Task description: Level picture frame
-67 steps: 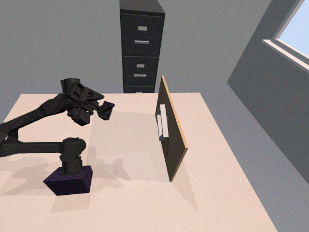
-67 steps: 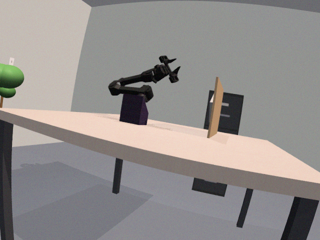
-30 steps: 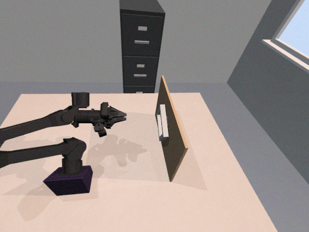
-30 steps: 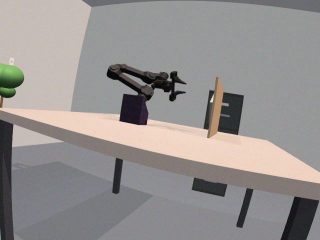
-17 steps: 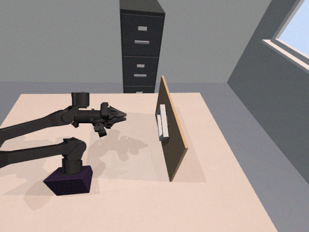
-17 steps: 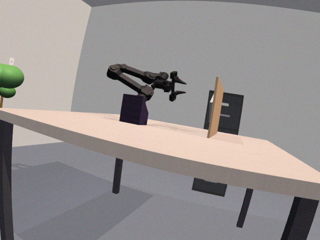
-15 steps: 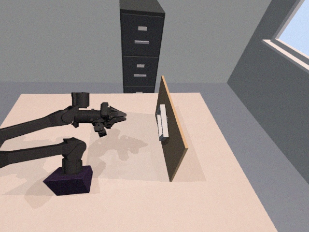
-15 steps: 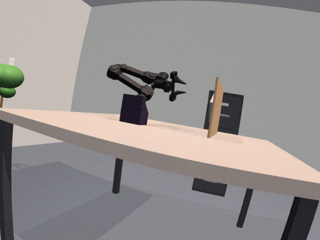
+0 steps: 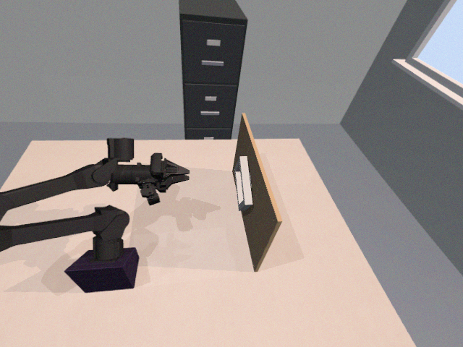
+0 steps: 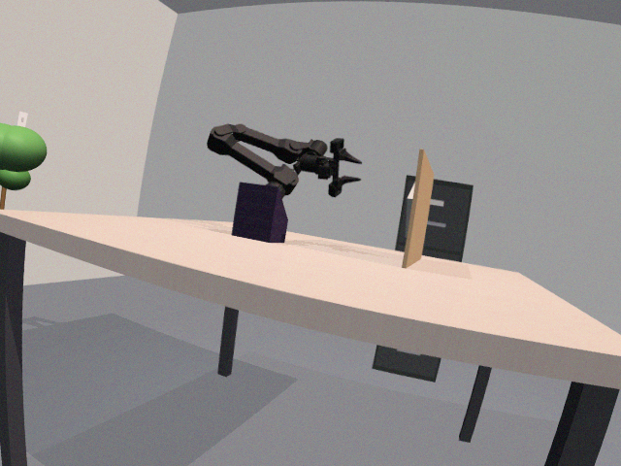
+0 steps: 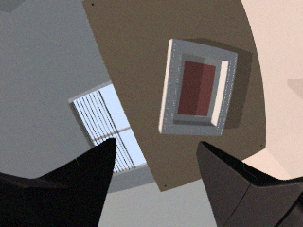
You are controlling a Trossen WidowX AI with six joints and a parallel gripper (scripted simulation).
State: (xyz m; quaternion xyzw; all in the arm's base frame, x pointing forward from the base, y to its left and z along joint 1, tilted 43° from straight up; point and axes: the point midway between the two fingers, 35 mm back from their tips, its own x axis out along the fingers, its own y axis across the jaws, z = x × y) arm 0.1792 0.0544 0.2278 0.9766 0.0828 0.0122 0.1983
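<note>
The picture frame (image 9: 245, 181) (image 11: 171, 95), grey with pale edges and a dark red picture, hangs on the brown face of the upright board (image 9: 257, 235) (image 10: 420, 216) (image 11: 137, 47). The wrist view is rolled, with the board's top edge at the left. There the frame is clearly tilted against that edge: its end toward the cabinet side, on the left when facing the board, is higher. The screw and notched strip are hidden. My gripper (image 9: 189, 174) (image 10: 360, 171) (image 11: 156, 143) is open and empty, one finger above the other, short of the frame and not touching it.
The board stands on the pale table (image 9: 224, 309) (image 10: 301, 281). The arm's dark purple base block (image 9: 100, 276) (image 10: 256, 213) is on the same table, on the frame's side of the board. A dark filing cabinet (image 9: 211, 76) (image 10: 453, 241) stands beyond the table's far edge.
</note>
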